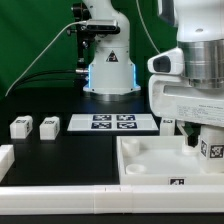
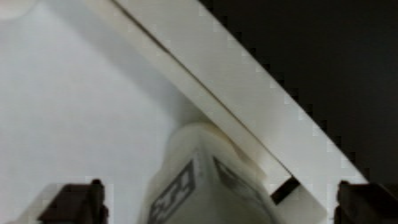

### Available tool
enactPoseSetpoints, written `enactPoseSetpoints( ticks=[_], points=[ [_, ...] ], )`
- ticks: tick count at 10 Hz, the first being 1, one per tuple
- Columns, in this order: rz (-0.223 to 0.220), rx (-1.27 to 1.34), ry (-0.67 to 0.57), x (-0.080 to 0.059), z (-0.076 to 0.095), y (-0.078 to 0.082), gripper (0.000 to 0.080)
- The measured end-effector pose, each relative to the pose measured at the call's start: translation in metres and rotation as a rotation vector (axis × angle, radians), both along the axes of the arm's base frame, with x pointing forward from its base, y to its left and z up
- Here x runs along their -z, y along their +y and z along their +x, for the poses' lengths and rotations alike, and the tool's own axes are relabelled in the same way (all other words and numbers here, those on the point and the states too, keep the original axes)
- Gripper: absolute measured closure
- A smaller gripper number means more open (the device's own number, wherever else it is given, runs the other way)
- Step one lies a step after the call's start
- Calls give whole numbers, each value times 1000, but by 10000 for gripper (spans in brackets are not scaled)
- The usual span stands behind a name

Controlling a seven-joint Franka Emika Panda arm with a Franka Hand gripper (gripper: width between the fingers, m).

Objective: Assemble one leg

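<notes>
The large white recessed panel (image 1: 150, 165) lies at the exterior view's right front. One leg (image 1: 212, 150), a white post with a black-and-white tag, stands at the panel's near right corner, right under my gripper (image 1: 204, 140). In the wrist view that leg (image 2: 205, 185) sits between my two dark fingertips (image 2: 75, 202), with a gap showing on each side. My gripper (image 2: 210, 208) is open and straddles the leg. The panel's raised rim (image 2: 196, 70) runs diagonally beside it. Two more legs (image 1: 20, 127) (image 1: 48, 126) lie at the left of the table.
The marker board (image 1: 112, 122) lies in the middle of the black table. A further small white part (image 1: 168, 122) shows behind the gripper body. White blocks (image 1: 6, 156) stand at the left front edge. The arm's base (image 1: 108, 70) is at the back.
</notes>
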State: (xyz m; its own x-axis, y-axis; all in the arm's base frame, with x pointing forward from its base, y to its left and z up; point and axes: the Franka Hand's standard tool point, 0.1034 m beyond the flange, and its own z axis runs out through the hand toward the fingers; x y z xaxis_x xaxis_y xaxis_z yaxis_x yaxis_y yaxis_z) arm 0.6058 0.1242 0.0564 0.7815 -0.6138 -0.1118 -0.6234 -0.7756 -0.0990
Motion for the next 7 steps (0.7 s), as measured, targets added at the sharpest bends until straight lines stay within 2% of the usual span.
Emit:
enactPoseSetpoints(
  ticks=[2,4,6,7],
  points=[
    [-18,-250,-33,0,0,-1,150],
    [-66,-524,-61,0,0,-2,150],
    [-67,-770,-90,1,1,-9,150],
    [-65,-811,-94,1,1,-10,150]
  ],
)
